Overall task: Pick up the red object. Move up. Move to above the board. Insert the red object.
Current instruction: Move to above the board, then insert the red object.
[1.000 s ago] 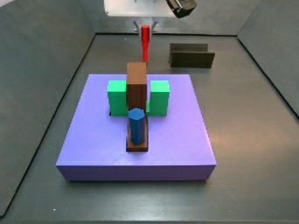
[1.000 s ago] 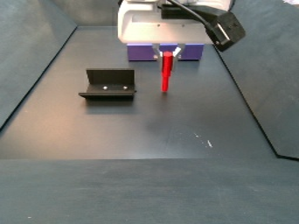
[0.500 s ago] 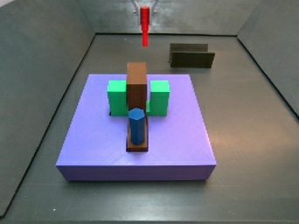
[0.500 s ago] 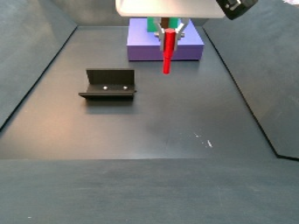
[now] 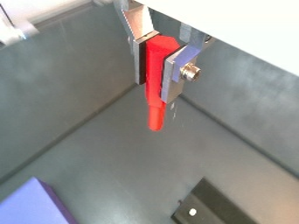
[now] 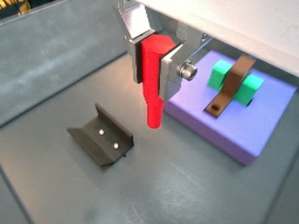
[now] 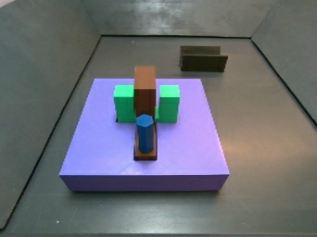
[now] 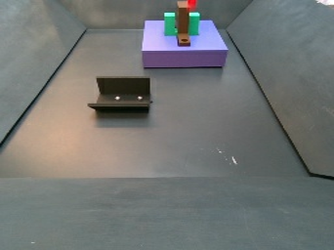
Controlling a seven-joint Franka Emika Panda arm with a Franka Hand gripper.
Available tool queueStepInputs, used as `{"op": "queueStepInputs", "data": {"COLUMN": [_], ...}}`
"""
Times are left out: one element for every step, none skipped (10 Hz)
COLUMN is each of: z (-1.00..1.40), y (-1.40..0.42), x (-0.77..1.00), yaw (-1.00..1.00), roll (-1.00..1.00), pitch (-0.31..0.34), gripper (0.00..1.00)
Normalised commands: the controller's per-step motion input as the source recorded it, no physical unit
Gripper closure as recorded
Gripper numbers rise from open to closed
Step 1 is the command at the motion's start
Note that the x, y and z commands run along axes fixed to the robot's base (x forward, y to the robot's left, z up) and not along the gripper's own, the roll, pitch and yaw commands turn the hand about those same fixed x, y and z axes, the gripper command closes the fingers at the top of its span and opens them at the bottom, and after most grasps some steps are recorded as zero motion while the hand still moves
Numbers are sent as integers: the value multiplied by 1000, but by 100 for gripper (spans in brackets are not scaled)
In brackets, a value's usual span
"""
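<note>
1. In both wrist views the gripper (image 5: 162, 59) is sitting at upper centre of frame, its silver plate fingers (image 6: 177, 68) clamping the red object (image 5: 156, 87) between them.
2. The red object (image 6: 153, 83) is hanging upright in the jaws, upper part pinched, lower end sticking out free below the fingers and touching nothing.
3. In a wrist view the purple board (image 6: 225, 120) is lying at the right of frame, beside the peg's lower end, not under it. The green block (image 6: 233, 77) and the brown bar (image 6: 232, 86) are sitting on top of the board.
4. The same wrist view is showing the fixture (image 6: 103, 135) on the dark floor at lower left, well apart from the board.
5. In a side view the gripper is out of frame; only a sliver of the red object (image 8: 187, 4) is showing at the top edge, above the green block (image 8: 185, 21).
6. In a side view the board (image 7: 111, 157) is filling the centre, with the green block (image 7: 125, 102) and brown bar (image 7: 145, 88) toward its far half and the blue cylinder (image 7: 145, 134) standing upright at the bar's near end.
7. The fixture (image 7: 203, 59) is sitting at upper right in that side view; at left centre (image 8: 121, 94) in the side view looking the opposite way.
8. Neither gripper nor peg is showing in the side view with the board at centre.
</note>
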Motion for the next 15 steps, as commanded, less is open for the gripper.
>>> {"op": "queueStepInputs", "data": {"z": [212, 192, 200, 194, 194, 199, 206, 212, 54, -20, -86, -157, -266, -243, -349], "y": [-1400, -1400, -1400, -1400, -1400, -1400, -1400, -1400, -297, 0, 14, 126, 343, 623, 514], "x": [26, 32, 36, 46, 70, 88, 139, 175, 99, 0, 0, 0, -3, 0, 6], "yaw": [-63, -56, -22, -21, 3, 8, 12, 15, 12, 0, 0, -9, -86, -211, -154], "roll": [160, 158, 153, 81, 30, 14, 13, 14, 18, 0, 0, -10, -31, -74, -86], "pitch": [336, 286, 229, 191, 143, 138, 140, 139, 154, 0, -26, -71, -97, -49, -90], "gripper": [100, 100, 100, 100, 100, 100, 100, 100, 100, 100, 100, 100, 100, 100, 100]}}
